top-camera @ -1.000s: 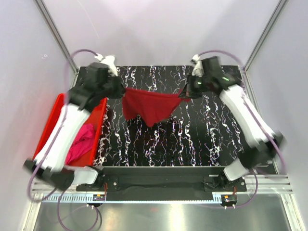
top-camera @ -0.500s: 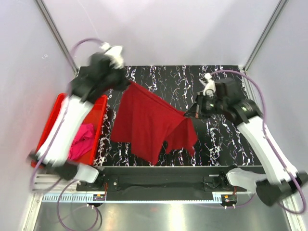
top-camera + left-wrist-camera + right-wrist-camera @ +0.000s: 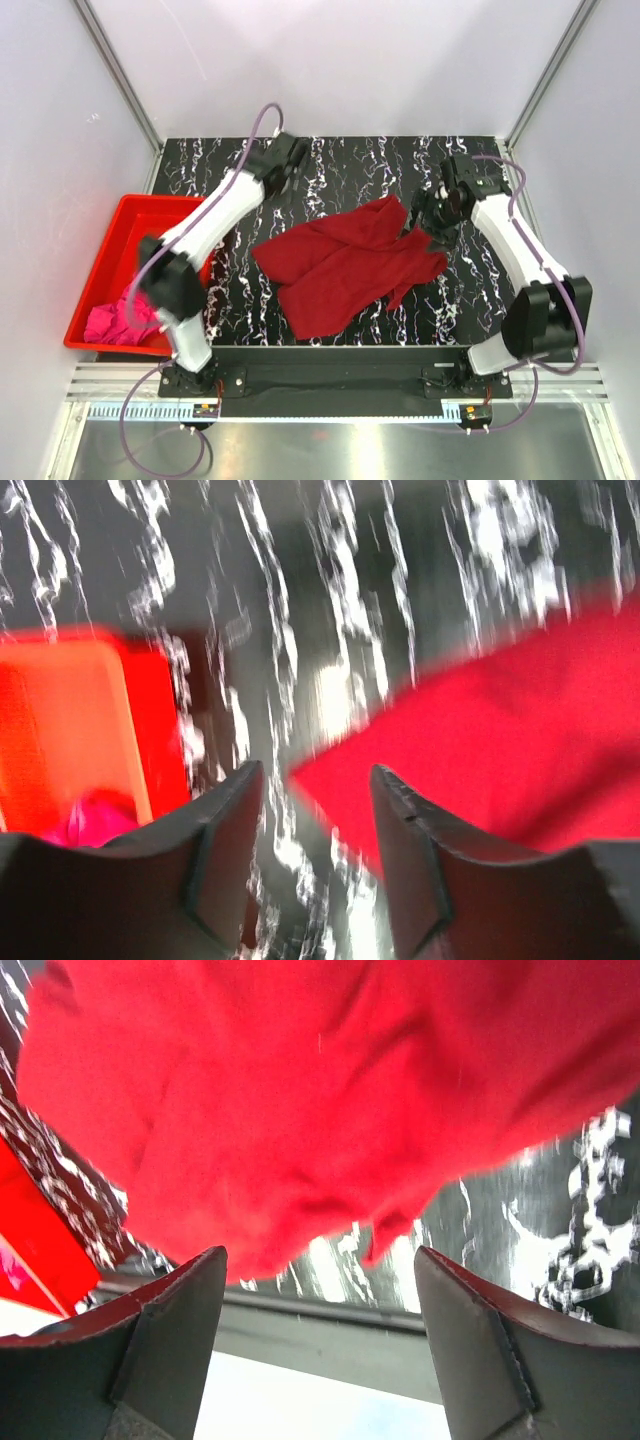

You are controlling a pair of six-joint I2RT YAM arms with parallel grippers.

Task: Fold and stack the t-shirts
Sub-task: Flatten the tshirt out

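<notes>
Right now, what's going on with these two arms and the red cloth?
Two robot arms are partway through folding t-shirts. The red shirt lies rumpled on the table, not yet folded. The left gripper and right gripper are both open, one on either side of it, gripping nothing. A pink shirt waits in the bin at the left.

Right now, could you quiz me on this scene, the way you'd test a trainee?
1. True or false: the crimson shirt is neatly folded.
2. Where is the pink shirt? A) draped over the crimson shirt B) in the red bin C) held in a tool
3. Fill in: the left tool and the right tool are both ____.
Key: 1 false; 2 B; 3 open.
</notes>
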